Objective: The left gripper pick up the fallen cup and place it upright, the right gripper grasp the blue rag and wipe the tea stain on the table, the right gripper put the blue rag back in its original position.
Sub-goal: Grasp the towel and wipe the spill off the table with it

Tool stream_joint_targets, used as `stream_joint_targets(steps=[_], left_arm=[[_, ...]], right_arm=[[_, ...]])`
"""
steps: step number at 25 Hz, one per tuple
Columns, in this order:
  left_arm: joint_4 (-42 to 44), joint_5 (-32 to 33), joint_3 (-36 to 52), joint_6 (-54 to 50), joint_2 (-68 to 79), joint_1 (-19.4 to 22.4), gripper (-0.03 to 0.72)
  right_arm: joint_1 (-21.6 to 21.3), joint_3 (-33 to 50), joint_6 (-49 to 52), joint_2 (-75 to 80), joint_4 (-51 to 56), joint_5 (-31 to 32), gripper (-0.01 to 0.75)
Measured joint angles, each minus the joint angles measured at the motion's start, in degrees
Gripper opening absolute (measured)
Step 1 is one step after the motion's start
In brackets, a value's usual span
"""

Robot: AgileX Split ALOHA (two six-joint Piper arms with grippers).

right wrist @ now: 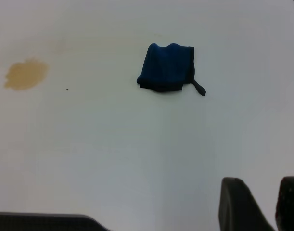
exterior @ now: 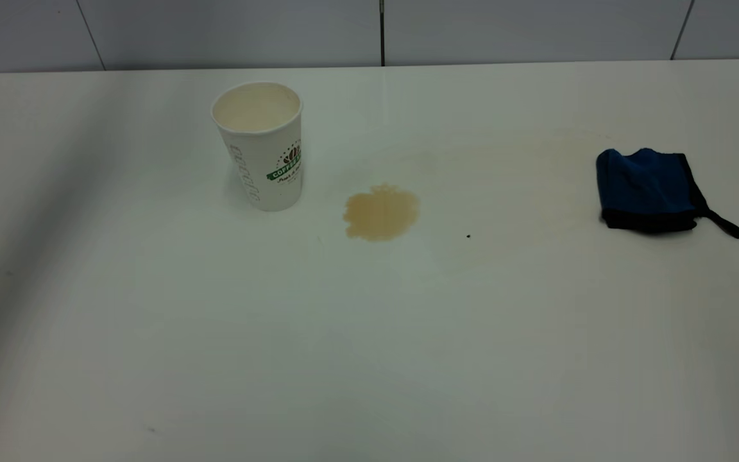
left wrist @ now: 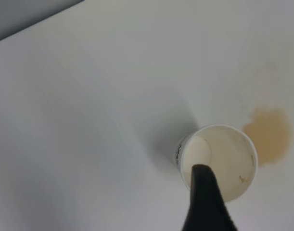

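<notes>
Big white table (exterior: 369,359) filling nearly the whole exterior frame, no arms visible in it at all. Cup (exterior: 262,146) already upright, upper left of centre, empty by the look of the cream inside, so step one looks done. Rag (exterior: 650,190) bunched up at right of frame, strap trailing toward lower right, untouched. Stain (exterior: 382,212) mid-frame, just right of the cup, not wiped yet. Left gripper (left wrist: 207,202) showing only one black finger at the bottom edge of its wrist view, right over the cup mouth, can't tell open or closed. Right gripper (right wrist: 267,204) peeking in at lower right of its wrist view, two fingers with a gap between, so parted, holding nothing, well short of the rag. Biggest risks, guessing: cup so near the stain that a wide wipe knocks it over again; left finger catching the rim on the way out; rag grabbed by the strap only and dragging limp, smearing tea instead of lifting it.
</notes>
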Motion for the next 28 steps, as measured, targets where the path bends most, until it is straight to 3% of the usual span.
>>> stream_joint_targets(steps=[5, 20, 28], left_arm=[[5.6, 0.0, 5.6, -4.9, -7.2, 0.0, 0.439], [10.9, 0.0, 58.0, -6.6, -46.4, 0.0, 0.4], [14.4, 0.0, 82.7, -17.2, -60.5, 0.0, 0.4]], right_arm=[[0.0, 0.0, 0.0, 0.0, 0.0, 0.0, 0.239], [0.0, 0.0, 0.0, 0.0, 0.0, 0.0, 0.239], [0.0, 0.0, 0.0, 0.0, 0.0, 0.0, 0.239]])
